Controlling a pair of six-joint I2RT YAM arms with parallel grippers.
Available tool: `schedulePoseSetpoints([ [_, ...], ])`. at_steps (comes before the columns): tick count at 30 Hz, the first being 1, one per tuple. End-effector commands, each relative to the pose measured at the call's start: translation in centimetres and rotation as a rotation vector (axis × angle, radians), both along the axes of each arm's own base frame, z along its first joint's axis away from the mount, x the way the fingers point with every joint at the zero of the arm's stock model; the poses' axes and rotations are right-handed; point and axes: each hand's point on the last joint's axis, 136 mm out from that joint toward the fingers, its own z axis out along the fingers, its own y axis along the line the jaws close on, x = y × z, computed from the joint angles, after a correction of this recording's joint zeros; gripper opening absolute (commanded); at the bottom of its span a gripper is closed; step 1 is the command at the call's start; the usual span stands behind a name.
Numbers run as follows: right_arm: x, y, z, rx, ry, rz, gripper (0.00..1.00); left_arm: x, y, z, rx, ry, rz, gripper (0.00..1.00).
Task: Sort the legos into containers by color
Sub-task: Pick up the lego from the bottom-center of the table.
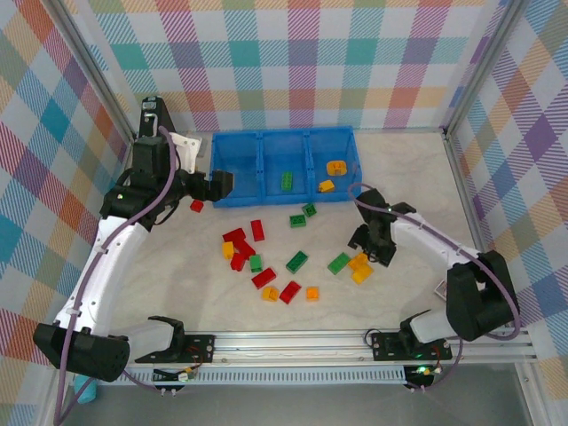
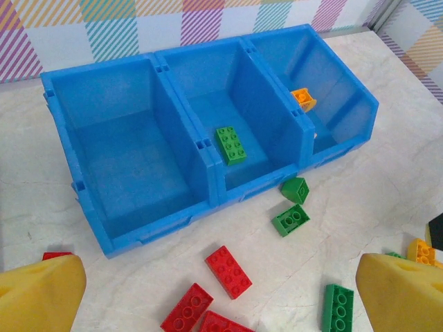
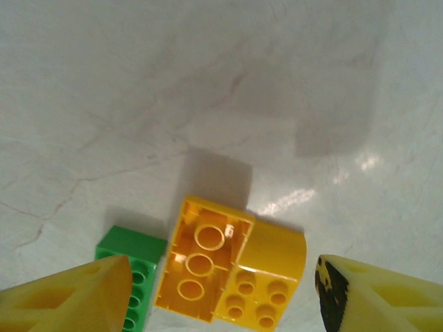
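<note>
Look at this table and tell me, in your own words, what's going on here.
Two robot arms are sorting legos into the blue containers by colour. One green brick lies in the middle compartment and yellow-orange pieces in the right one; the left one holds nothing. Most bricks lie loose on the table. The right end effector hovers, jaws apart, over two yellow-orange bricks, gripping nothing. The left end effector is wide open by the containers' front left corner, holding nothing.

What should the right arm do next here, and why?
Probably lower straight down and close. The right fingers stand open on either side of the yellow bricks, which lie on the table ungripped. A green brick lies close beside them, so a careful descent would help avoid catching it.
</note>
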Motion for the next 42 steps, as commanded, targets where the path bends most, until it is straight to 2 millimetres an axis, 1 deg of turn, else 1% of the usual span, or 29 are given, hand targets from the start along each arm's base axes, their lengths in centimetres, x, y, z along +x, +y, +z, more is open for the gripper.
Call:
schedulePoseSetpoints([
  [1, -0.1, 0.8, 0.3, 0.097, -0.024, -0.146, 0.71, -0.1, 0.0, 0.7, -0.019, -0.030, -0.003, 1.00],
  [4, -0.4, 1.1, -0.6, 0.132, -0.019, -0.204, 0.71, -0.2, 0.0, 0.7, -0.019, -0.032, -0.002, 1.00],
  [8, -0.3, 1.6, -1.7, 0.164, -0.007, -0.238, 0.71, -0.2, 0.1, 0.8, -0.017, -0.037, 0.001, 1.00],
  [11, 0.0, 1.7, -1.9, 0.163, -0.008, -0.235, 0.70, -0.3, 0.2, 0.7, -0.014, -0.037, 0.004, 1.00],
  [15, 0.7, 1.3, -1.3, 0.113, -0.011, -0.181, 0.69, -0.4, 0.3, 0.7, -0.010, -0.042, 0.009, 1.00],
  [17, 1.0, 1.2, -1.2, 0.090, -0.009, -0.152, 0.67, -0.4, 0.3, 0.7, -0.010, -0.041, 0.009, 1.00],
  [20, 1.2, 0.8, -1.7, 0.057, 0.004, -0.125, 0.63, -0.4, 0.3, 0.6, -0.008, -0.041, 0.009, 1.00],
  [24, 1.9, 1.0, -2.8, 0.038, 0.033, -0.070, 0.58, -0.1, 0.4, 0.3, -0.005, -0.035, 0.012, 1.00],
  [29, 2.1, 1.8, -4.1, 0.060, 0.065, -0.058, 0.55, 0.0, 0.4, 0.2, 0.000, -0.029, 0.017, 1.00],
  [31, 2.3, 2.0, -4.4, 0.069, 0.066, -0.056, 0.51, 0.0, 0.5, 0.1, 0.001, -0.028, 0.019, 1.00],
  [33, 2.5, 2.1, -4.5, 0.065, 0.065, -0.050, 0.45, 0.0, 0.5, 0.0, 0.002, -0.026, 0.019, 1.00],
  [36, 3.2, 2.1, -4.3, 0.053, 0.055, -0.026, 0.35, 0.1, 0.5, -0.1, 0.004, -0.024, 0.018, 1.00],
  [38, 4.3, 2.2, -3.5, 0.040, 0.030, 0.006, 0.31, 0.1, 0.5, -0.1, 0.007, -0.023, 0.021, 1.00],
  [41, 7.7, 2.3, -1.0, -0.004, -0.056, 0.086, 0.28, 0.1, 0.6, 0.0, 0.009, -0.026, 0.022, 1.00],
  [42, 9.3, 2.3, 0.4, -0.024, -0.100, 0.119, 0.28, 0.1, 0.6, 0.0, 0.009, -0.026, 0.022, 1.00],
])
